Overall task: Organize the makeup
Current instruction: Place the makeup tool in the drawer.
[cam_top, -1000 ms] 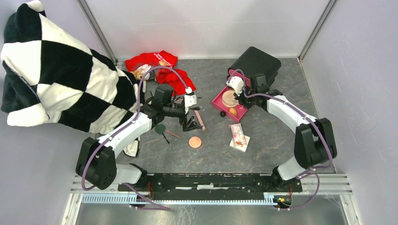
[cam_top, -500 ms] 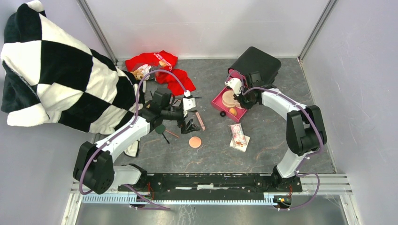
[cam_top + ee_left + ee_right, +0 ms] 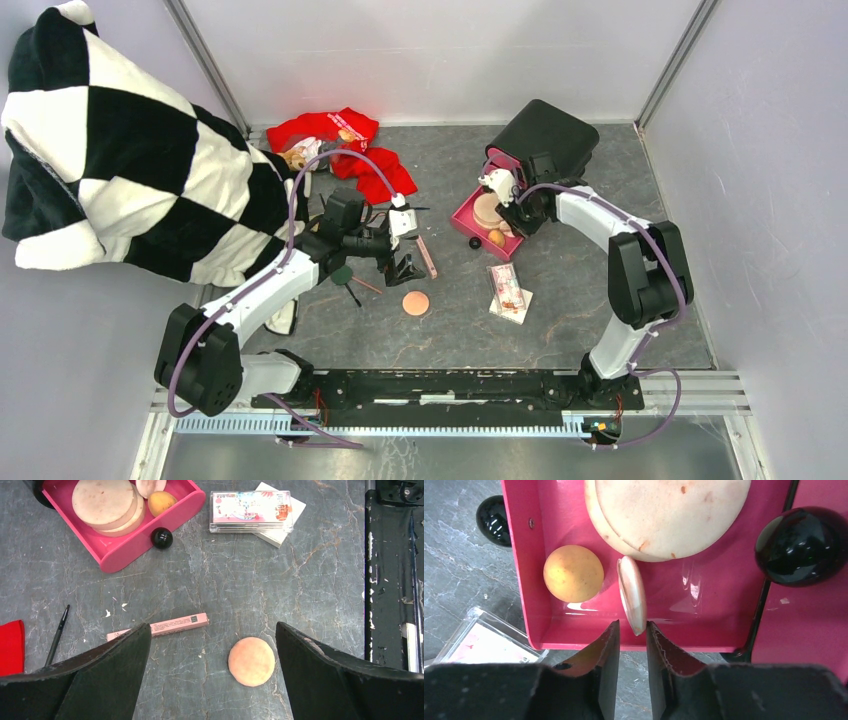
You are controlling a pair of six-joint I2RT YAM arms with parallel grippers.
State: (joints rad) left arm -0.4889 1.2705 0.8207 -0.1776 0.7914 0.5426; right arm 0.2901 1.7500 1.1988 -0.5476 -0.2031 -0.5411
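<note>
Grey marbled table (image 3: 580,300). My left gripper (image 3: 212,630) hangs spread wide over the loose peach puff (image 3: 251,661), which sits just inside one finger. The pink stick (image 3: 165,627) lies beside it, long axis running finger to finger, so I judge it needs a wrist turn. Right gripper (image 3: 632,625) is over the pink drawer (image 3: 519,580), jaws parted a little and pinching nothing, with a thin puff (image 3: 631,592) on edge at its tips.

left arm (image 3: 270,285) stretched forward — left claw (image 3: 212,630) spread wide | right arm (image 3: 600,218) bent inward — right claw (image 3: 632,630) barely parted
</note>
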